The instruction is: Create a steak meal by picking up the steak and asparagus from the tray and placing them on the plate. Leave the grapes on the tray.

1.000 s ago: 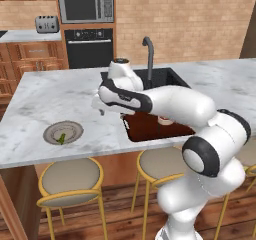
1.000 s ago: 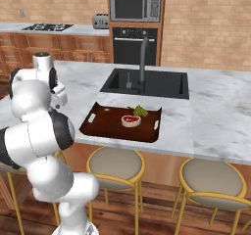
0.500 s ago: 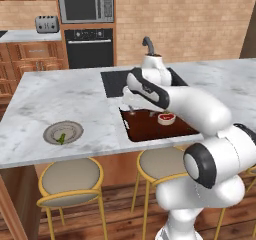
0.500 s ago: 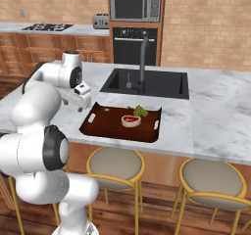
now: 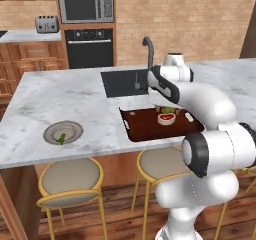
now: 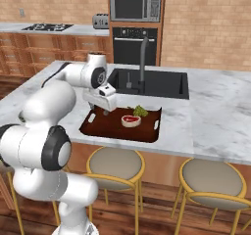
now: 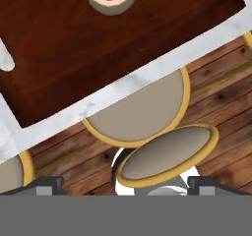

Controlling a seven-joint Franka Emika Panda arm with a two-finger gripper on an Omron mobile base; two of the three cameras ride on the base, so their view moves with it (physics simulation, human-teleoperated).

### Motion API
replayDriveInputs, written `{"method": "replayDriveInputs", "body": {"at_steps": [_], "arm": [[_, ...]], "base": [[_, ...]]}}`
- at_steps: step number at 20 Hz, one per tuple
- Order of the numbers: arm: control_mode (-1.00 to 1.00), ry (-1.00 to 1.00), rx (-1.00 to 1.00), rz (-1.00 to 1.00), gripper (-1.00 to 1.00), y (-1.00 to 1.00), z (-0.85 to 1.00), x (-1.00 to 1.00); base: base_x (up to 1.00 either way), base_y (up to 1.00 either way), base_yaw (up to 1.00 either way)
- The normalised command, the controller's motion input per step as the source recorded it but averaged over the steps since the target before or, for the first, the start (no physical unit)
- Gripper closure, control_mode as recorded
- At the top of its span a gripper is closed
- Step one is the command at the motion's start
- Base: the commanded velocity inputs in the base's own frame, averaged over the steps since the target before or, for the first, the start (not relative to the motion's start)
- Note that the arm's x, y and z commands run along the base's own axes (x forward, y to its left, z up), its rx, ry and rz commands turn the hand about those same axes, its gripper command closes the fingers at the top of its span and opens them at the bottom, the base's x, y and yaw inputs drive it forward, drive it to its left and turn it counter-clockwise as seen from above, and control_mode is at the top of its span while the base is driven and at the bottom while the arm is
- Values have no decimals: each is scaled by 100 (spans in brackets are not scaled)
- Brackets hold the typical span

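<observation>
Swung from the plate side over to the tray since a sec ago. L to R on desk [image 5: 75, 96]: plate [image 5: 63, 132] w/ asparagus [image 5: 61, 138] already on it; tray [image 6: 103, 126] w/ steak [image 6: 131, 121], grapes [image 6: 140, 111] just behind. Pincer [image 6: 105, 111] hovers over tray's near-left end, prob lining up for steak; grip state can't tell.

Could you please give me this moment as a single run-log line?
stage: returning for steak | asparagus: on plate | steak, grapes: on tray | claw: above tray, empty
</observation>
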Motion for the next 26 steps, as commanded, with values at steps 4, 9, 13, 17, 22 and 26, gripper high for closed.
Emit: {"method": "replayDriveInputs", "body": {"at_steps": [4, 9, 13, 17, 22, 26], "arm": [[-100, 0, -4, -9, -100, -95, -16, 7], [-100, -1, 0, -10, -100, -61, -16, 17], [-100, -6, 0, -9, -100, -8, -27, 29], [-100, -4, 0, -8, -100, 0, -26, 41], [-100, -6, 0, -7, -100, 0, -28, 36], [-100, -8, 0, -4, -100, -8, -27, 29]], "base": [[0, 0, 0], [0, 0, 0], [0, 0, 0], [0, 0, 0], [0, 0, 0], [0, 0, 0]]}}
